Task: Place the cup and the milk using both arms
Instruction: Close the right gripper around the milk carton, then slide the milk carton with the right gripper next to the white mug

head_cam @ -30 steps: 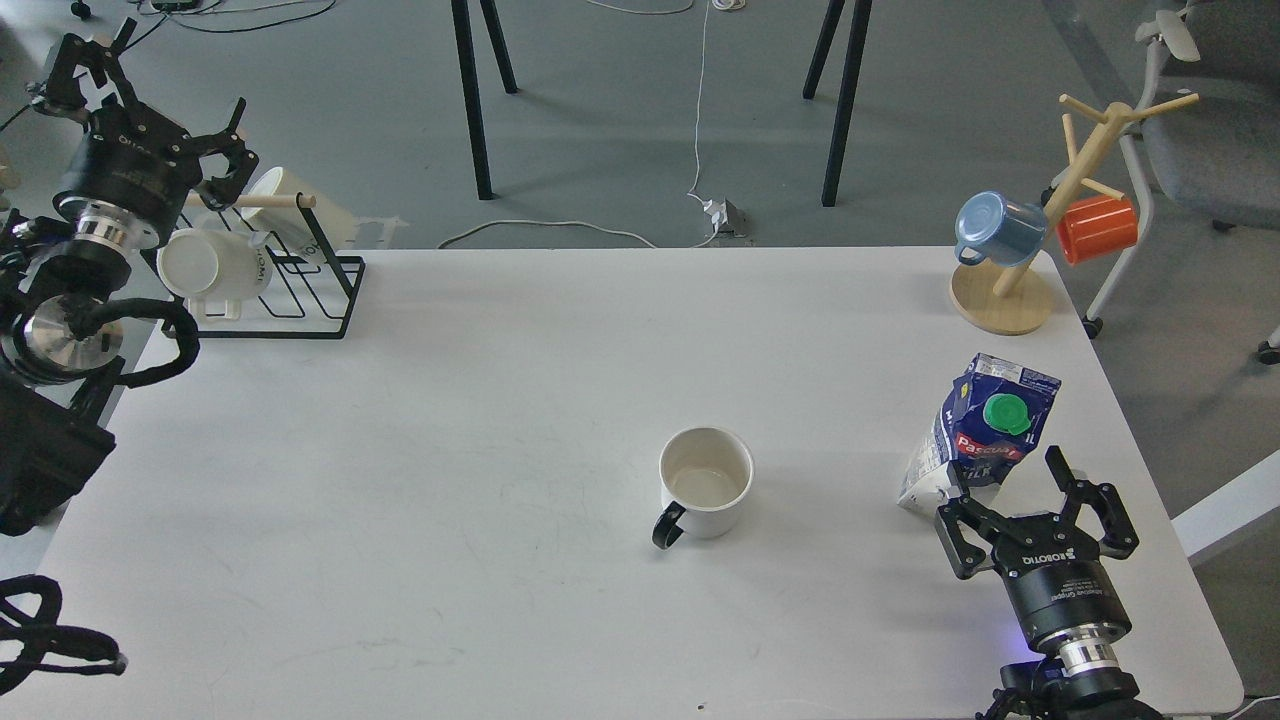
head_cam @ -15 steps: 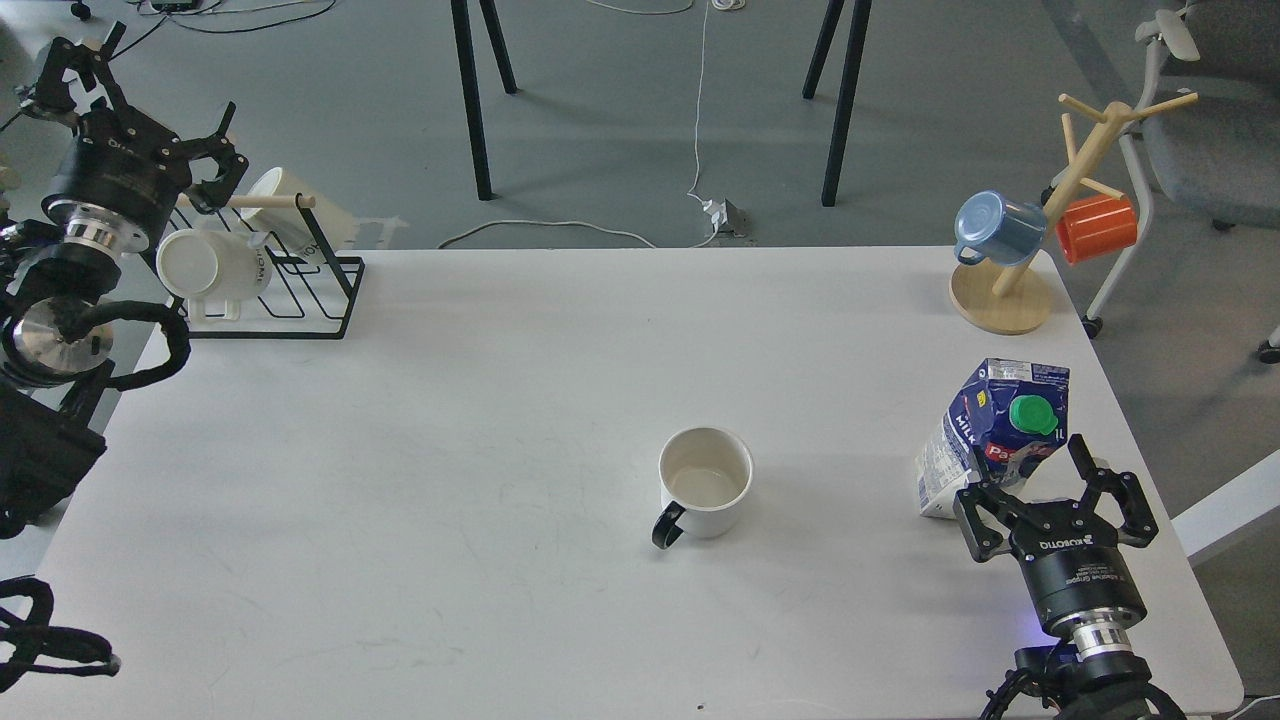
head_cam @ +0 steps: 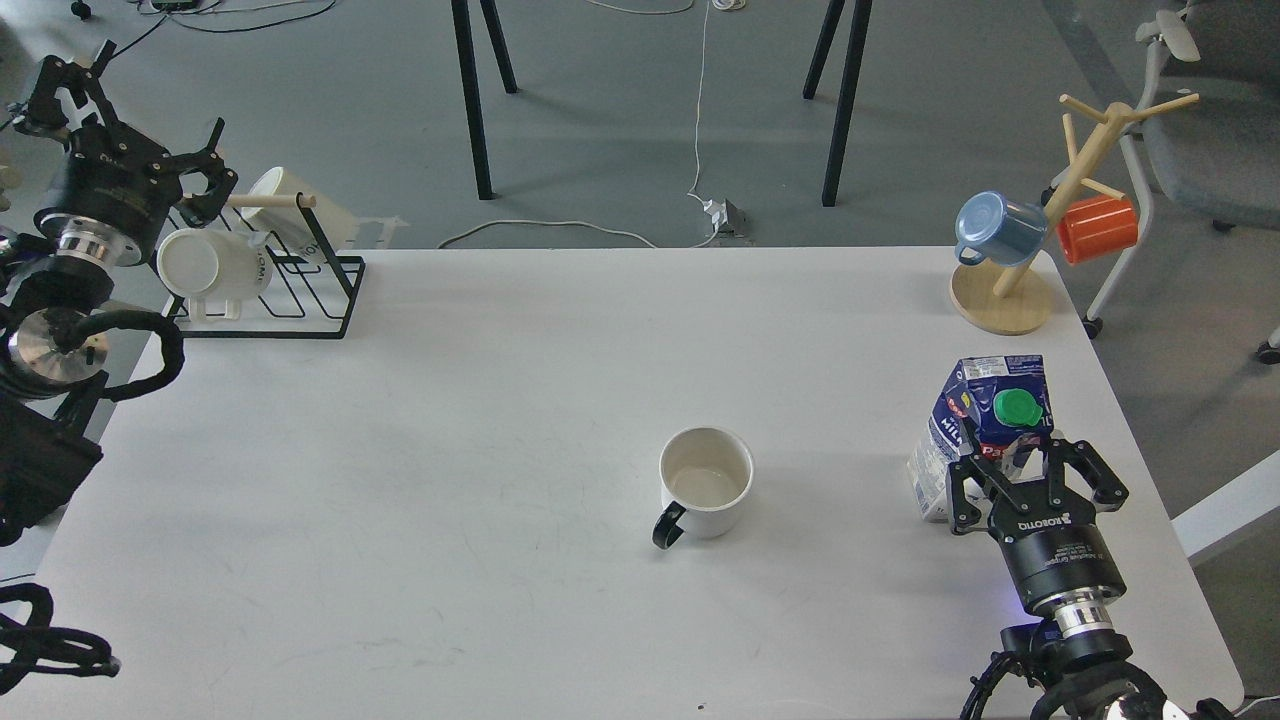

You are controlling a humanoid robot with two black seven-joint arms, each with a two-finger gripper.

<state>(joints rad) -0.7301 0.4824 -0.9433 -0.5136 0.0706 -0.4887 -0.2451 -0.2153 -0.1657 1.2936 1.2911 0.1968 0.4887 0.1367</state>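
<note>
A white cup point(head_cam: 705, 485) with a black handle stands upright and empty on the white table point(head_cam: 500, 420), right of centre. A blue and white milk carton point(head_cam: 985, 420) with a green cap stands near the right edge. My right gripper point(head_cam: 1030, 465) sits low just in front of the carton. Its fingers are spread on either side of the carton's near lower part, which it hides. I cannot see firm contact. My left gripper point(head_cam: 135, 105) is open and empty at the far left, above the black wire rack point(head_cam: 300, 285).
The wire rack at the back left holds two white cups point(head_cam: 205, 265). A wooden mug tree point(head_cam: 1005, 295) at the back right carries a blue mug point(head_cam: 995, 228) and an orange mug point(head_cam: 1098, 228). The table's right edge is close to the carton.
The carton stood tilted, then swung upright and shifted slightly. My right gripper moved forward against it with its fingers a little narrower. My left gripper hardly moved.
</note>
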